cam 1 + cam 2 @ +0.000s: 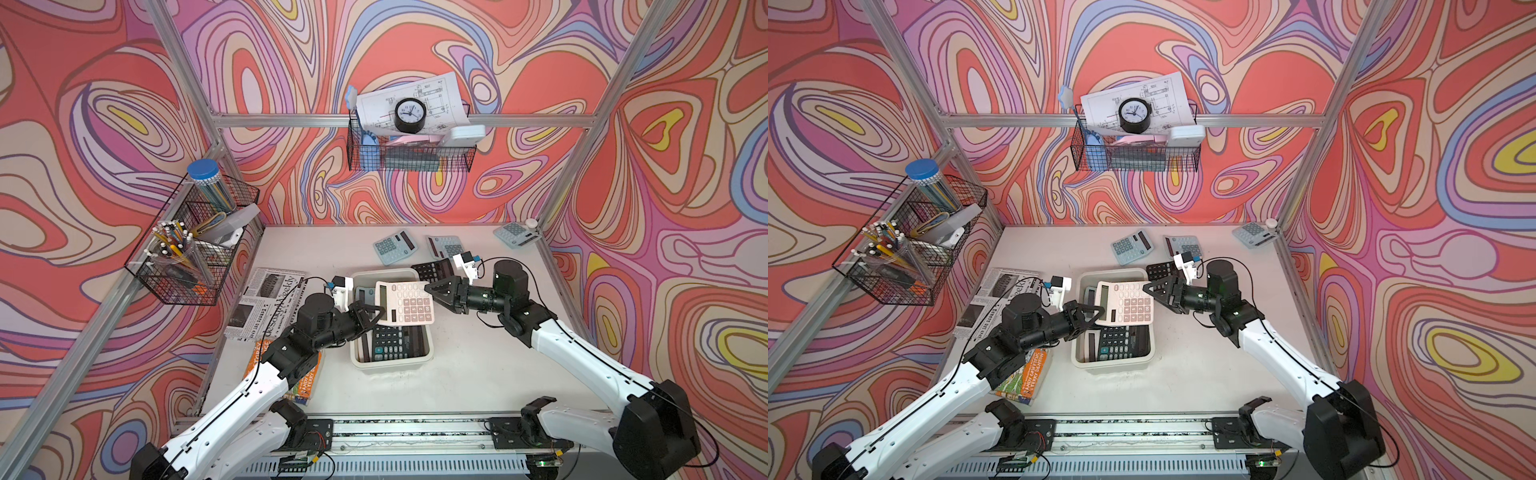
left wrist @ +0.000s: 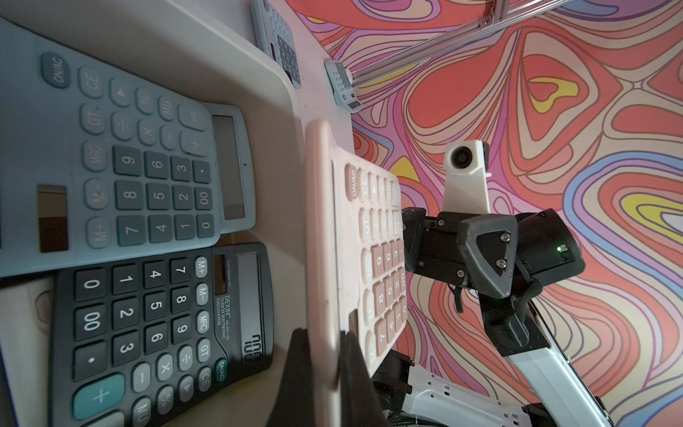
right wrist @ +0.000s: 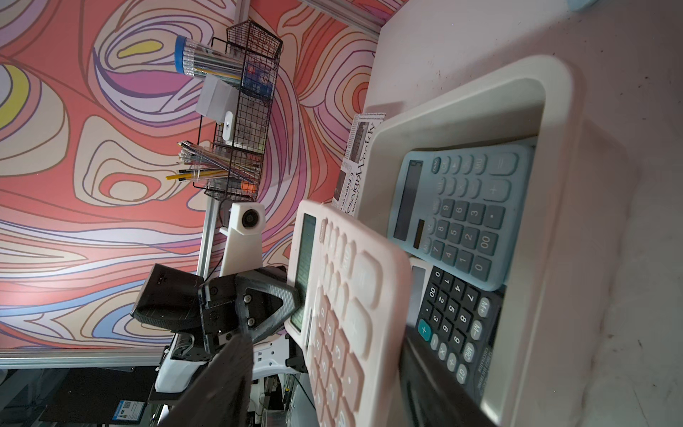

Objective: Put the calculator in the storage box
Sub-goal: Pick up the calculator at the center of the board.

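A pink calculator hangs tilted over the far half of the cream storage box. My left gripper is shut on its display-end edge. My right gripper is open, its fingers straddling the opposite edge of the pink calculator, with a gap at one finger. Inside the storage box lie a blue calculator and a black calculator, partly overlapping.
More calculators lie on the table behind the box: two blue ones, a black one, and another blue one at the far right corner. A newspaper and a book lie left of the box. Wire baskets hang on the walls.
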`<act>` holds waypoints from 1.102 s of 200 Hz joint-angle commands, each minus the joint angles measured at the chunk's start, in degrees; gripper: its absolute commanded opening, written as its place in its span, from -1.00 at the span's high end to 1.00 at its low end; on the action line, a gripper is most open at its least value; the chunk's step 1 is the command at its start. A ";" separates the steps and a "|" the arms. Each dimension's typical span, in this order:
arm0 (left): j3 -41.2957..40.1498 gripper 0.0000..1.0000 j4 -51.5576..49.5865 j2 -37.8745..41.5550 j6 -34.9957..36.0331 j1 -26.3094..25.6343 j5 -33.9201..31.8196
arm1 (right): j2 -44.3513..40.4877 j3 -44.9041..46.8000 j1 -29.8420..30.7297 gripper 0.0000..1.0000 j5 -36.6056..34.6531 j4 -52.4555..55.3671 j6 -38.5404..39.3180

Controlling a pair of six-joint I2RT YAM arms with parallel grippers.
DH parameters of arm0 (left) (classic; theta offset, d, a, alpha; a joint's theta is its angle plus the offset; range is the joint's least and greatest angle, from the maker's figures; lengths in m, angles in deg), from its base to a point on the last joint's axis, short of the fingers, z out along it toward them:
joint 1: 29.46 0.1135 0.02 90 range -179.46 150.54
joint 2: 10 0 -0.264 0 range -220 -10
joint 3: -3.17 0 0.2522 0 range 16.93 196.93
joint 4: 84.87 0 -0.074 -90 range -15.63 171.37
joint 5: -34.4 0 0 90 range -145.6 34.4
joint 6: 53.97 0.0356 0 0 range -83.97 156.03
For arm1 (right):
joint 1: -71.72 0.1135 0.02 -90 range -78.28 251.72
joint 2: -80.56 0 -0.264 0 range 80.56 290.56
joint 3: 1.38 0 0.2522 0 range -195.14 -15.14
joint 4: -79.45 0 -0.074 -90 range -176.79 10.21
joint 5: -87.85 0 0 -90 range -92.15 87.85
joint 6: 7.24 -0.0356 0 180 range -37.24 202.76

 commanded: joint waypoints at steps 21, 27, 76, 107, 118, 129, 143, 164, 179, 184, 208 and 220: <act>-1.17 1.00 5.92 1.08 -1.63 0.90 2.33 | 1.92 -1.89 2.44 -0.01 -1.54 -1.31 0.81; -1.29 1.00 5.99 1.19 -1.65 1.00 2.35 | 2.10 -1.94 2.68 0.01 -1.63 -1.31 0.88; -1.73 1.00 6.20 1.49 -1.56 2.20 3.44 | 3.27 -2.35 4.08 0.56 -1.83 -1.66 0.38; -0.31 0.50 1.69 2.38 1.09 2.49 2.19 | 3.25 -2.36 4.45 0.97 -2.24 -1.10 0.07; 0.67 0.15 -1.60 3.06 2.97 2.58 0.84 | 3.25 -2.34 4.60 1.00 -2.32 -0.67 0.00; 2.21 -0.14 -5.50 3.82 5.14 2.58 -0.86 | 3.24 -2.48 4.70 1.00 -2.27 0.10 0.00; 4.77 -0.43 -12.50 4.69 8.55 2.84 -4.15 | 3.33 -2.51 5.04 1.00 -2.44 1.02 0.01; 8.93 -0.76 -23.77 5.90 13.57 3.08 -10.77 | 3.88 -2.78 6.04 1.00 -2.86 2.85 -0.08; 11.44 -0.92 -30.10 6.56 16.28 3.12 -15.97 | 4.67 -3.15 7.17 1.00 -3.62 4.72 0.14; 12.06 -0.96 -31.66 6.74 17.00 3.18 -17.35 | 5.00 -3.27 7.67 1.00 -4.07 5.56 0.30; 13.76 -0.97 -35.80 7.31 19.45 3.45 -21.74 | 6.82 -4.58 10.36 1.00 -7.21 10.54 1.65; 13.98 -0.97 -36.52 7.44 19.95 3.46 -22.67 | 8.00 -5.12 11.89 1.00 -8.68 12.08 1.95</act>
